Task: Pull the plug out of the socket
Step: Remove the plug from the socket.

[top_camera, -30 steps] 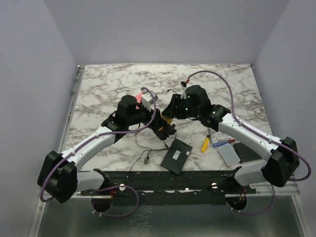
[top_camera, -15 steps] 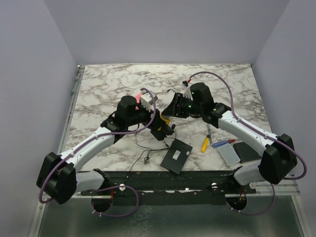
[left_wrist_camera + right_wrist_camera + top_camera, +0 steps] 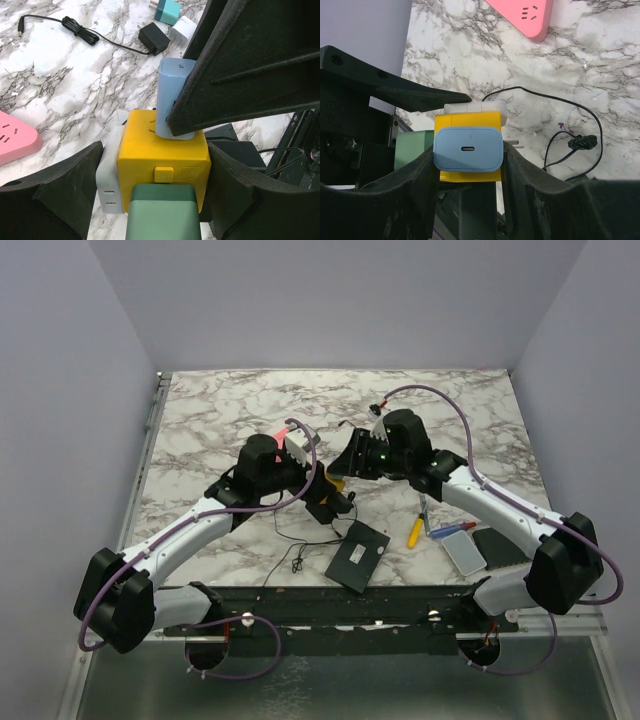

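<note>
My right jaws are pinched narrow on the light-blue plug (image 3: 467,149), which sits seated in the yellow socket cube (image 3: 162,150) on the face turned toward them. My left jaws stand wide, clamping that cube from both sides, with a white adapter (image 3: 109,185) pressed between cube and one finger. A green plug (image 3: 162,210) juts from the cube between the left jaws. Beyond them on the surface (image 3: 75,85) lie a pink power strip (image 3: 15,142), a black charger (image 3: 153,39) and a teal plug (image 3: 167,10).
</note>
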Robot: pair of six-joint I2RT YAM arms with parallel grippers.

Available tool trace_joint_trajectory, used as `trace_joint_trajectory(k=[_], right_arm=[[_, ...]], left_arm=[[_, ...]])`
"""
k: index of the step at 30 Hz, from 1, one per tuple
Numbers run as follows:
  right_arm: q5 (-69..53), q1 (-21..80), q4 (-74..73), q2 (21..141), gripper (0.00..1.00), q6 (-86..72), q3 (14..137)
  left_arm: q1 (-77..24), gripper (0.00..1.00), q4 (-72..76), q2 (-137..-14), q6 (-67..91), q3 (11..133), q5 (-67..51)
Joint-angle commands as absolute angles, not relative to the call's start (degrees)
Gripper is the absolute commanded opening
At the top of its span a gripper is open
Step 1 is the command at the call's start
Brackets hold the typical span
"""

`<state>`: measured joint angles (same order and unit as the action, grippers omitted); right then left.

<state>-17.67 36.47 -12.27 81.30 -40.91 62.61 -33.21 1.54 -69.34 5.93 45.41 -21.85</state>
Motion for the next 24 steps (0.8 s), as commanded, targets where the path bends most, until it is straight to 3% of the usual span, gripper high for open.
trace_joint_trajectory(k=[1,17,24], right_arm=[[-9.3,38.4,-18.0,77.1,0.00,-40.9,65.8],[8.3,44.6,-29.3,78.3,0.00,-36.8,71.9],[6.8,44.5,-29.0,78.5,0.00,-35.2,73.2]], left_arm=[[-32.0,0.00,0.1,-69.6,4.2,45.9,-13.6],[-32.1,0.00,0.6,-69.8,4.2,45.4,-14.4],[-33.3,0.00,0.8,-69.2,2.4,44.7,-13.6]])
